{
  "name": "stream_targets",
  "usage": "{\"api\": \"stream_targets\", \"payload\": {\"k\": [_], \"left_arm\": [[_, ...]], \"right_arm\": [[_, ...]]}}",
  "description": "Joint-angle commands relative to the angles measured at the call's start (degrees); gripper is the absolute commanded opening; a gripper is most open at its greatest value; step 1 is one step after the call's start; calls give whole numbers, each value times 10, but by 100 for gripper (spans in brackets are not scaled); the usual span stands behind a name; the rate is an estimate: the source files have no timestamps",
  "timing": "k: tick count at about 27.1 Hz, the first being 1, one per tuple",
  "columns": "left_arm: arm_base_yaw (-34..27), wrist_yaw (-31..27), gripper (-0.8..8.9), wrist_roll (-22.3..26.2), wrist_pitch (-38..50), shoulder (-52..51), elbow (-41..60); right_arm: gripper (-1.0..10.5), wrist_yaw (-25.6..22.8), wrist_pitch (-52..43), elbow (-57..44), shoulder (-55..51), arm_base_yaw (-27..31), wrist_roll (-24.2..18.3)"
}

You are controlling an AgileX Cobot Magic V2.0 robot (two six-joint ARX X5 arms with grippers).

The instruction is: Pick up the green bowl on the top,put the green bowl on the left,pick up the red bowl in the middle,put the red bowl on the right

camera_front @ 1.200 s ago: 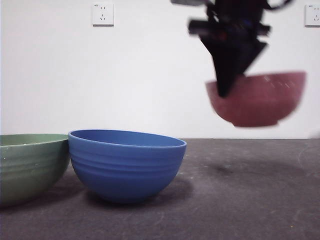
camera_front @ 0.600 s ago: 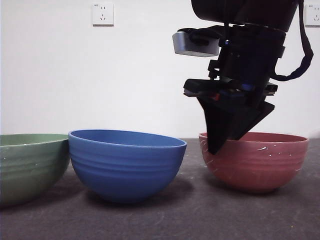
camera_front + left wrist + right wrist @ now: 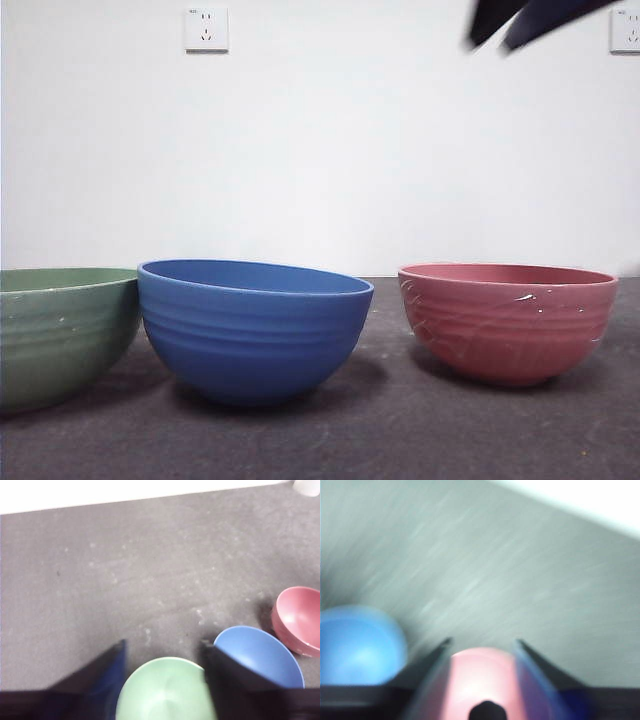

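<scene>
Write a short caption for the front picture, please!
Green bowl, blue bowl and red bowl stand in a row on the dark table; right gripper high above.

Three bowls sit in a row on the table (image 3: 480, 430): the green bowl (image 3: 60, 335) on the left touches the blue bowl (image 3: 250, 330), so nothing fits between them. A gap lies between the blue bowl and the red bowl (image 3: 510, 320) on the right. The space above all three rims is free, with only the right gripper (image 3: 525, 20) high above the red bowl.
</scene>
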State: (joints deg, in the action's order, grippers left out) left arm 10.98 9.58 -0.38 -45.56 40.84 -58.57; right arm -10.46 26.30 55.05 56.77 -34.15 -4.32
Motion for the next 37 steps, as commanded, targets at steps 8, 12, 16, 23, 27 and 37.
{"api": "stream_targets", "payload": {"k": [8, 12, 16, 23, 27, 37], "left_arm": [[-1, -1, -8, -2, 130, -72, 137], [-1, 0, -8, -7, 173, -106, 188], [-1, -1, -3, -14, 167, -108, 192], [-1, -5, -3, -15, 168, -106, 192], [-1, -5, -3, -15, 168, -106, 192], [2, -37, -3, 27, 132, -180, 193]], "right_arm": [[-12, 58, -109, -142, -232, 155, 52], [-12, 56, -146, -198, -291, 155, 65], [3, 56, -136, -199, -294, 155, 64], [3, 56, -134, -199, -294, 154, 64], [3, 56, -134, -199, -294, 155, 64], [3, 56, -134, -199, -294, 154, 64]]}}
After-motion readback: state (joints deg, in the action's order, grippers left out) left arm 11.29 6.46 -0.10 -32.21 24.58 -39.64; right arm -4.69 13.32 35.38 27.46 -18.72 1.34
